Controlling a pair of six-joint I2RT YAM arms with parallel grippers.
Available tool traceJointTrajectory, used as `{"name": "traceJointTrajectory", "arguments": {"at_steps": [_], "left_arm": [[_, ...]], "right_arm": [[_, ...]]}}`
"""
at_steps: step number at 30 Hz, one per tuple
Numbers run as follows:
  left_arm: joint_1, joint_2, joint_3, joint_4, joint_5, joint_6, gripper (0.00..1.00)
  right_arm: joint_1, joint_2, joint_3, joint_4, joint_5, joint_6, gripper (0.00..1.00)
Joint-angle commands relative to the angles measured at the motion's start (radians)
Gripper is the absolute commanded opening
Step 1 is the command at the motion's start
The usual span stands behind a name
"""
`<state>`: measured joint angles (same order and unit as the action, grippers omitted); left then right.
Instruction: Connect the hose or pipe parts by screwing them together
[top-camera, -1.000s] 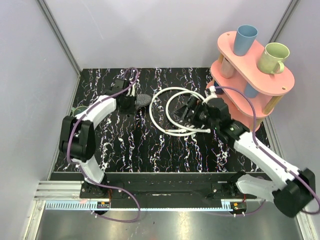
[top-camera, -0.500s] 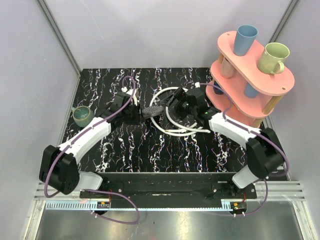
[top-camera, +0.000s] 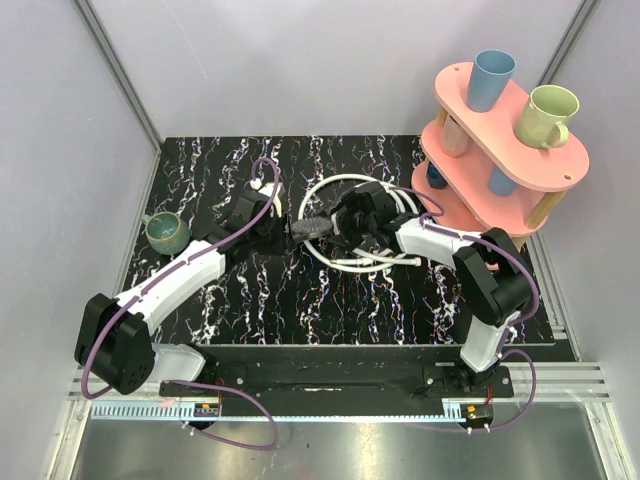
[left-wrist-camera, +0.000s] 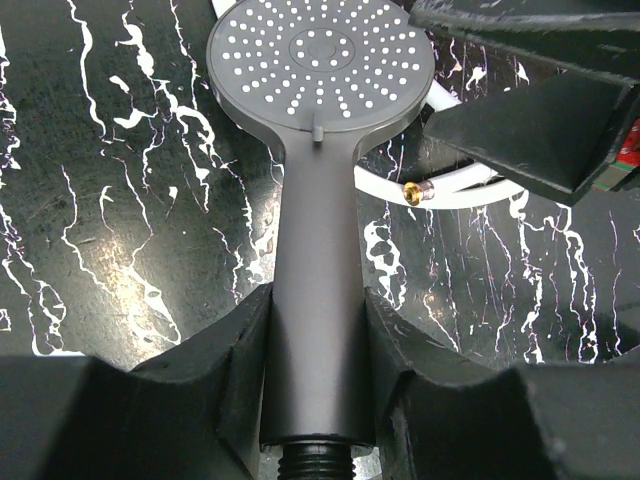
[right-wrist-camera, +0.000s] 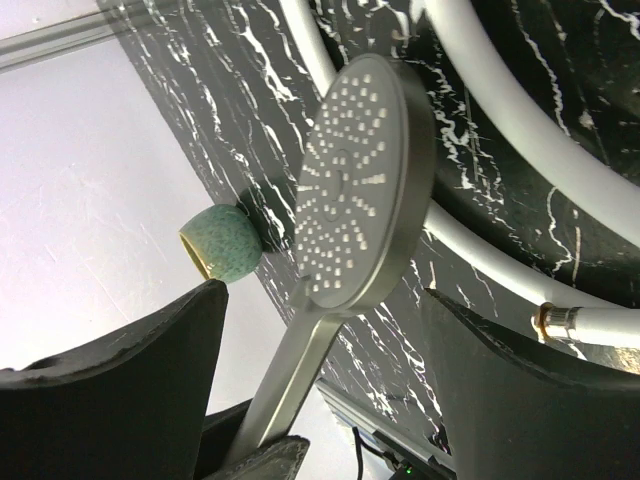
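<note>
My left gripper (left-wrist-camera: 318, 305) is shut on the straight handle of the dark grey shower head (left-wrist-camera: 320, 60). It holds the head level over the black table, threaded end towards the wrist. From above, the left gripper (top-camera: 272, 225) and shower head (top-camera: 312, 226) sit just left of the coiled white hose (top-camera: 352, 263). My right gripper (top-camera: 345, 215) stands open at the head's far side. In the right wrist view its fingers (right-wrist-camera: 150, 380) straddle the neck of the shower head (right-wrist-camera: 365, 190) without touching it. A brass hose end fitting (left-wrist-camera: 418, 190) lies on the table beside the head.
A pink three-tier shelf (top-camera: 540, 175) with cups stands at the back right. A green mug (top-camera: 165, 232) sits at the table's left edge. Purple cables run along both arms. Hose loops (right-wrist-camera: 500, 90) lie under the right gripper.
The left arm has carried the shower head rightward towards the hose coil. The right gripper has swung left to meet the head, and its jaws have narrowed a little.
</note>
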<state>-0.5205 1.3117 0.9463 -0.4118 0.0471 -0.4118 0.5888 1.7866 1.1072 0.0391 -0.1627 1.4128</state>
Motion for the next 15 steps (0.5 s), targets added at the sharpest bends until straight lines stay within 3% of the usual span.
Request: {"name": "traceJointTrajectory", "arguments": {"at_steps": [1,15], "left_arm": [[-0.013,-0.043,0.006,0.094,-0.029,-0.004,0.00],[-0.042,-0.049,-0.023,0.119,-0.015,-0.039,0.00]], "right_arm": [[-0.001,0.026,0.016,-0.005,-0.017,0.092,0.87],[-0.001,0.099,-0.027,0.093,0.055,0.115,0.77]]}}
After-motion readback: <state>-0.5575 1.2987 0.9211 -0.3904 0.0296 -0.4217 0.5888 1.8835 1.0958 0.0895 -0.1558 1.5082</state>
